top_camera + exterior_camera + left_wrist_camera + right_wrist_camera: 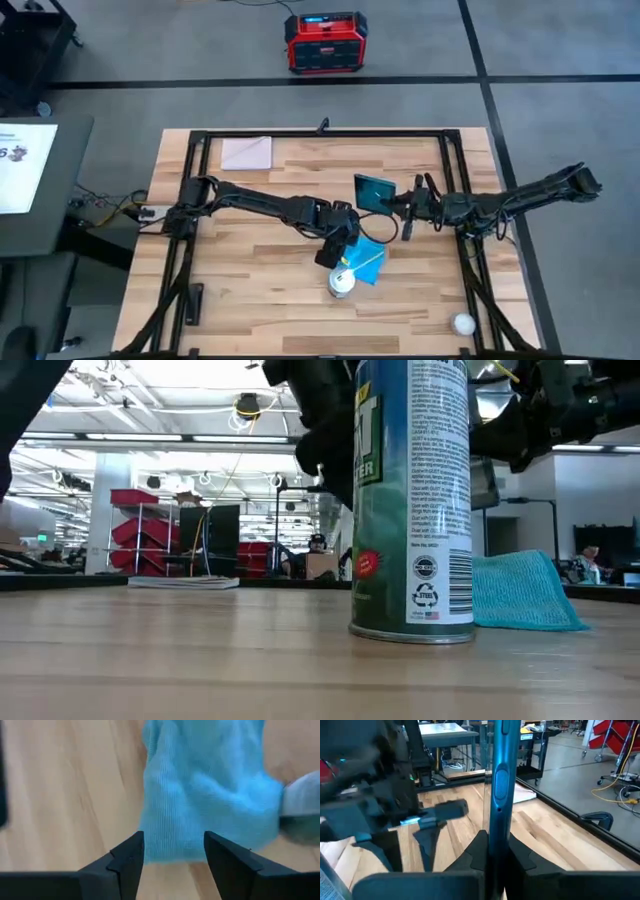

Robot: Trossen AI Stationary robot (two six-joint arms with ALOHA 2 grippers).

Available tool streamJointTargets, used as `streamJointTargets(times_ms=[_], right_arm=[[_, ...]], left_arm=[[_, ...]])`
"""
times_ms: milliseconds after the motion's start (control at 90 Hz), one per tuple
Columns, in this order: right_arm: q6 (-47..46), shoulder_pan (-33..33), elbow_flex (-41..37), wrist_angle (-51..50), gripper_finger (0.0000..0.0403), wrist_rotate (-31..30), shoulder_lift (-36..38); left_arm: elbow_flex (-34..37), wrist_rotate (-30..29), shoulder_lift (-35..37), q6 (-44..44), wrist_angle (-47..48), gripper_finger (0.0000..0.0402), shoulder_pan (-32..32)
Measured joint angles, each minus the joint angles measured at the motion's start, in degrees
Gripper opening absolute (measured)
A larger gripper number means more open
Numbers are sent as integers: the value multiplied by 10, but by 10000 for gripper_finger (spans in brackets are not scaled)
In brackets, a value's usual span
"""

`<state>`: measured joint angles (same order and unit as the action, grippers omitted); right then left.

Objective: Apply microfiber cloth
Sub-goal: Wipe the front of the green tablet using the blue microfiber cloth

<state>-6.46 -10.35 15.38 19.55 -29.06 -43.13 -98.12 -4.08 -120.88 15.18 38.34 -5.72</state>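
Over microfiber cloth (210, 795): left hand (174, 851) open; spray can (412, 500) beside (touching); right hand (492, 851) clamps teal tablet (376, 192).

The microfiber cloth (364, 260) is partly hidden in the high view — the left gripper (340, 256) covers its left edge, and the spray can (342, 283) overlaps its near corner. In the low view the can (412, 500) hides the cloth's (525, 592) left part and is itself cut off at the top edge. The dark teal device (499, 795) runs out of the right wrist view at top and bottom — the right gripper's (492, 854) fingertips are visible on either side of it.
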Motion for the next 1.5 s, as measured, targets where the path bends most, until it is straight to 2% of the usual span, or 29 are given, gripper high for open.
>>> streamJointTargets(times_ms=[589,689,822,878,1000,1200,1500], right_arm=[[-6,0,0,-6,10,0,2],[-6,-2,0,-10,10,0,4],[-6,-2,0,-12,10,1,8],[-6,-2,0,-12,10,1,9],[-6,-1,0,-11,10,1,9],[-6,-2,0,-11,10,1,9],[-6,-1,0,-13,10,1,9]], left_arm=[[-3,2,-94,9,-53,176,5],[-4,-8,-117,6,-48,140,5],[-5,-18,-127,11,-58,37,0],[-4,-23,-127,12,-60,17,-1],[-6,-50,-111,15,-62,7,-5],[-1,-57,-68,9,-65,2,-4],[-3,-118,18,1,-79,0,-11]])
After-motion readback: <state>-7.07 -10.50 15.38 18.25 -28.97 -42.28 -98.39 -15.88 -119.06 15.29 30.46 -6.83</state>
